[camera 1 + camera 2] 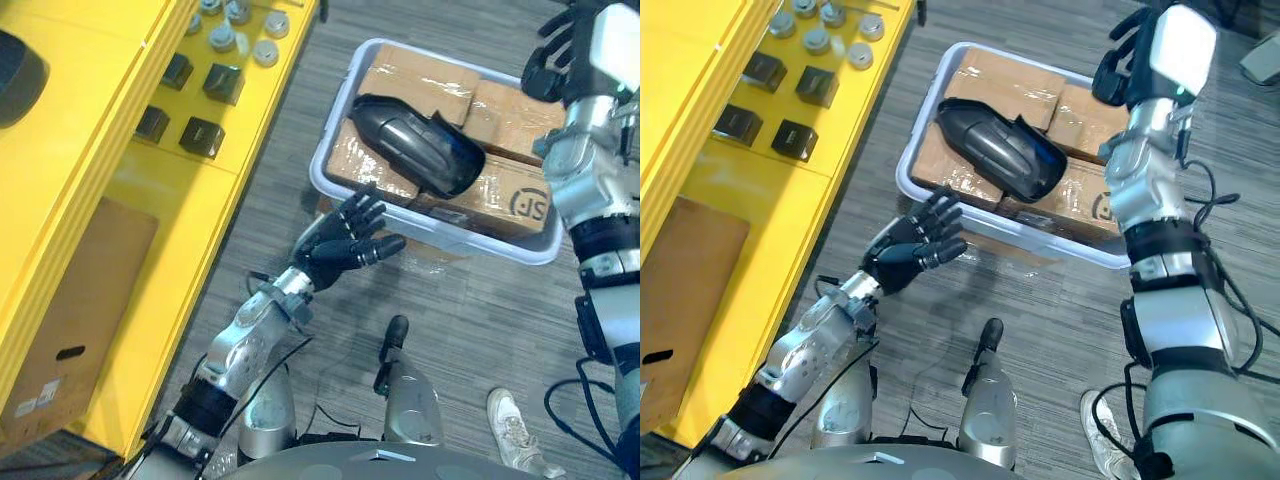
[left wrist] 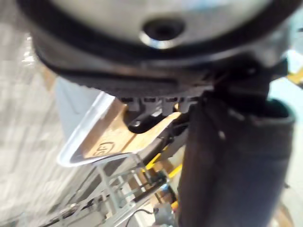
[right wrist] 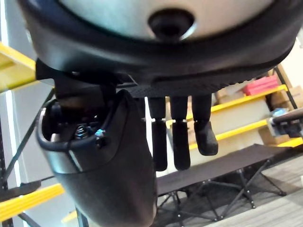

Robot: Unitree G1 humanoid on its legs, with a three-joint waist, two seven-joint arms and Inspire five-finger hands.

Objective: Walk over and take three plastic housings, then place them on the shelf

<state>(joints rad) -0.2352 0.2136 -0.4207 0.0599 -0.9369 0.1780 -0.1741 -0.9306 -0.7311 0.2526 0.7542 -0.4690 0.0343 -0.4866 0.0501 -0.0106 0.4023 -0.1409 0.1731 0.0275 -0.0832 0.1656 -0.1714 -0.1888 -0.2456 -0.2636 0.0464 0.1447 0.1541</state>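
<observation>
Plastic housing lies atop boxes in a tub on grey carpet.

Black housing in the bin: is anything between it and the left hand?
Only the bin's near rim, which the open left hand hovers beside. The housing lies uncovered on top of cardboard boxes.

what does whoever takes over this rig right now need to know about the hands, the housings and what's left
Left hand: open, empty, by the near left corner of the white bin.
Right hand: nearly closed, empty, high over the bin's far right side.
One black plastic housing lies on the cardboard boxes in the bin.
The yellow shelf on the left holds small black blocks; I cannot tell if they are housings.
Done: robot is at the bin.
Left: grasp the housing and shelve it.
</observation>
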